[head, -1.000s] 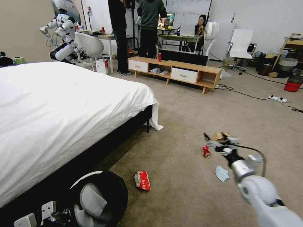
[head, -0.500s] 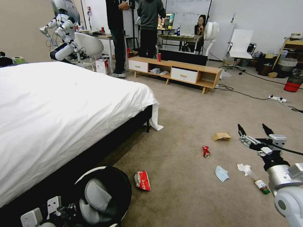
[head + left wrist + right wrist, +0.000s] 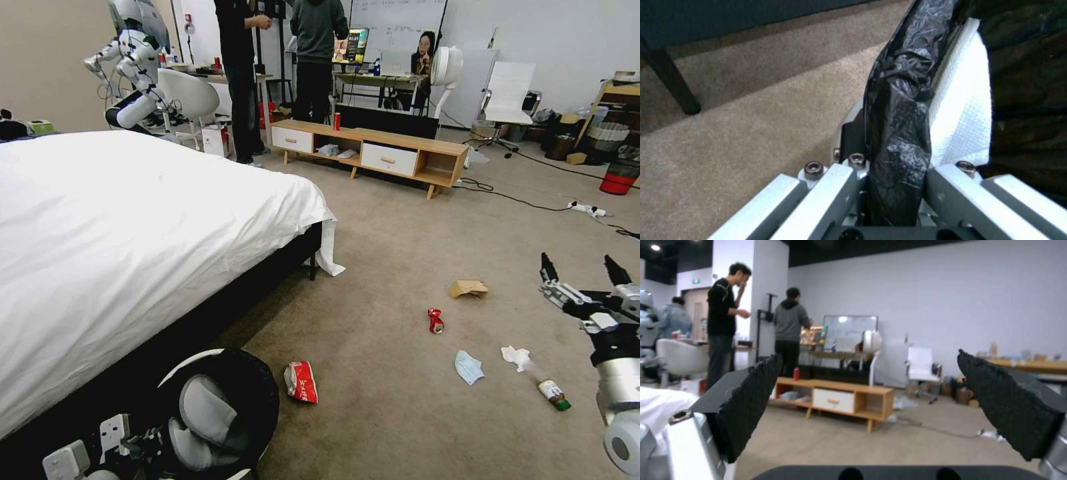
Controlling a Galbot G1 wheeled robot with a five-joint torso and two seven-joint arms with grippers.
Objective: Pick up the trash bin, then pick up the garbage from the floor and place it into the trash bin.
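1. Left claw: clamped on the bag-lined rim of the trash bin. The bin is held low beside the dark side of the bed, near the bed's foot corner, its mouth tipped up toward the head camera.
2. Right claw: fingers spread wide, nothing between them, raised above the floor on the robot's right and levelled out toward the room.
3. Garbage, all on the floor:
   - green-capped bottle, just beside the white tissue; long axis slants from the tissue toward the robot's right. Nearest piece to the right claw, lying below it and a little to its left.
   - blue face mask, next leftward.
   - crushed red can and brown paper bag, farther out.
   - red-white wrapper, close to the bin.
4. Judgement: the right arm is nearer every piece but the wrapper; the bottle calls for a downward reach with the fingers set across its slanted length.
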